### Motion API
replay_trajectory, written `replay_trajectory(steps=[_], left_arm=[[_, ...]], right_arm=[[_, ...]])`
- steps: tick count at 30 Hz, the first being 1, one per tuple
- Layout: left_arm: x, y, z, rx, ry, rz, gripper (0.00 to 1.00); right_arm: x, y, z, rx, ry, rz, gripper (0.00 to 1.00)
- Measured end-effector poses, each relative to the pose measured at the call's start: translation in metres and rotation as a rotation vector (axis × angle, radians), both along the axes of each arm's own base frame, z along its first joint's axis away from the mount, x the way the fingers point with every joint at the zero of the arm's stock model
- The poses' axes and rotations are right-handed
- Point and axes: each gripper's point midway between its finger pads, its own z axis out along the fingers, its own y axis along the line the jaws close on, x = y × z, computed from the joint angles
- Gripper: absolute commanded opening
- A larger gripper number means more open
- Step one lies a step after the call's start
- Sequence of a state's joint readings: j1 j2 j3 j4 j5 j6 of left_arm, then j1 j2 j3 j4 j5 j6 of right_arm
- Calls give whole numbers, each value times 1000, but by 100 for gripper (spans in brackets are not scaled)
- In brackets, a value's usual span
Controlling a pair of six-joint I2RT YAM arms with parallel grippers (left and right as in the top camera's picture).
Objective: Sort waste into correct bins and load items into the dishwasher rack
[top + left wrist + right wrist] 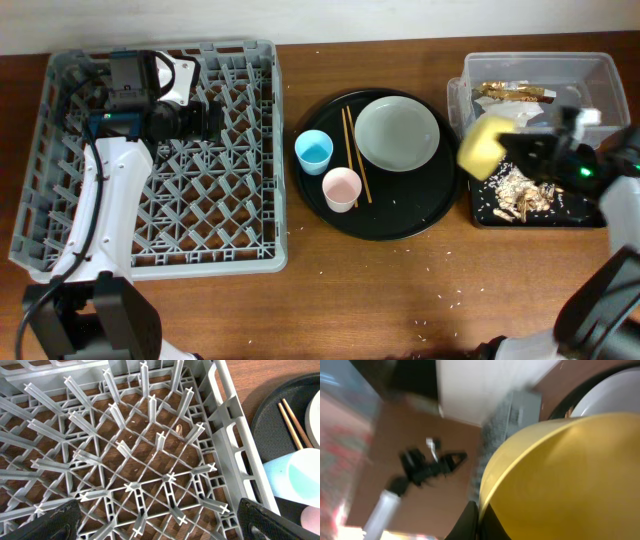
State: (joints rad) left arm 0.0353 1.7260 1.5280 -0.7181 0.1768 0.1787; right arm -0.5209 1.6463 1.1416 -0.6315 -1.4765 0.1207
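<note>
My right gripper [510, 145] is shut on the rim of the yellow bowl [483, 146] and holds it tilted on its side above the shallow black tray [590, 215], which holds tan food scraps [520, 192]. In the right wrist view the bowl [570, 480] fills much of the frame. The clear tub [600, 75] holds the gold-brown wrapper [512, 94]. The blue cup [314, 151], pink cup [341, 188], chopsticks [356, 152] and grey-green plate [397, 133] sit on the round black tray [400, 225]. My left gripper [160, 520] is open above the grey rack [240, 200].
The rack's upright pegs [150, 410] fill the left wrist view, with the blue cup [292, 480] and chopsticks [295, 417] beyond its right wall. Small crumbs dot the wooden table [420, 300] in front of the round tray.
</note>
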Motion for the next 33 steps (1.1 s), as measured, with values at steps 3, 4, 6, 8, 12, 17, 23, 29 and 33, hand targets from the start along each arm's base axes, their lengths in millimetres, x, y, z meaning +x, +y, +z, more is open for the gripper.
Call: replay_trajectory(steps=[3, 4, 6, 8, 12, 17, 23, 29, 33], left_arm=[[0, 0, 0, 0, 0, 0, 99], [0, 0, 0, 0, 0, 0, 99], [0, 0, 0, -1, 0, 0, 99], [0, 0, 0, 0, 1, -1, 99], [0, 0, 0, 0, 0, 0, 99], [0, 0, 0, 0, 0, -1, 99], [0, 0, 0, 0, 0, 0, 99], [0, -1, 0, -3, 1, -2, 99], [-2, -5, 0, -24, 7, -18, 99]], right_arm=[[-5, 90, 2, -217, 31, 147, 4], [-6, 114, -3, -294, 46, 177, 4], [-11, 155, -31, -525, 117, 196, 4], [-20, 165, -65, -785, 200, 151, 4], [-21, 166, -106, -1136, 243, 44, 4], [-16, 146, -168, -1303, 394, 27, 4], [-15, 145, -176, -1315, 410, 26, 45], [17, 168, -104, -1175, 358, 32, 51], [37, 192, -67, -1059, 253, 31, 51]])
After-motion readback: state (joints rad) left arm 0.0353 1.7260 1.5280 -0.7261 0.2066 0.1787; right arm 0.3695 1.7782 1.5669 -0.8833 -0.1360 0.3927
